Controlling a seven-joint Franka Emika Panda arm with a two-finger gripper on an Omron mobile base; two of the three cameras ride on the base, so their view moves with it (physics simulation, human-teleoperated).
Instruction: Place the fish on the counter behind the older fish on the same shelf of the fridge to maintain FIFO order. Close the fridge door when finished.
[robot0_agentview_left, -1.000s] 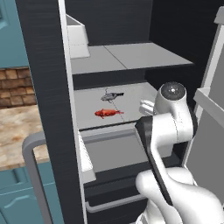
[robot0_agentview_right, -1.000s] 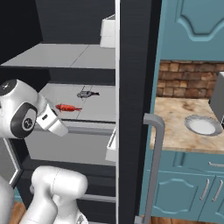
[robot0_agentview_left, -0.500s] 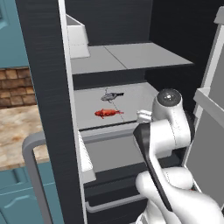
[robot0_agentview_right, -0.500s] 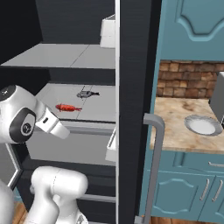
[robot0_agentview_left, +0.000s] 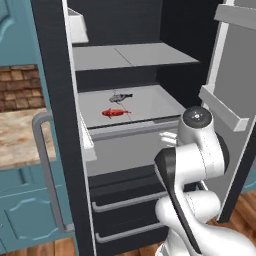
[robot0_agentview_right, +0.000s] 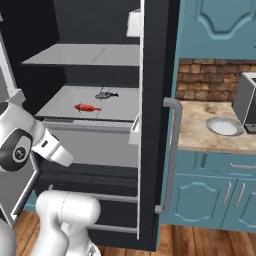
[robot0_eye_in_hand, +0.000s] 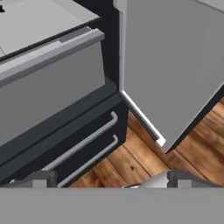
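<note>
Door to shut, fish already shelved.
Grey fish (robot0_agentview_left: 120, 97) lying on shelf (robot0_agentview_left: 155, 107) just behind red fish (robot0_agentview_left: 115, 113); pincer (robot0_eye_in_hand: 109, 181) open, empty, low by drawers (robot0_eye_in_hand: 83, 146); open fridge door (robot0_eye_in_hand: 175, 70) standing right of it, edge near.

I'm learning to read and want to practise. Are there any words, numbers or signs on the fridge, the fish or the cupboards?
None: no words, numbers or signs can be read anywhere.
The tall black double-door fridge is plain.
The small silvery-grey fish and the small red-orange fish on the light grey shelf carry no labels.
The teal cabinets are unmarked.
</note>
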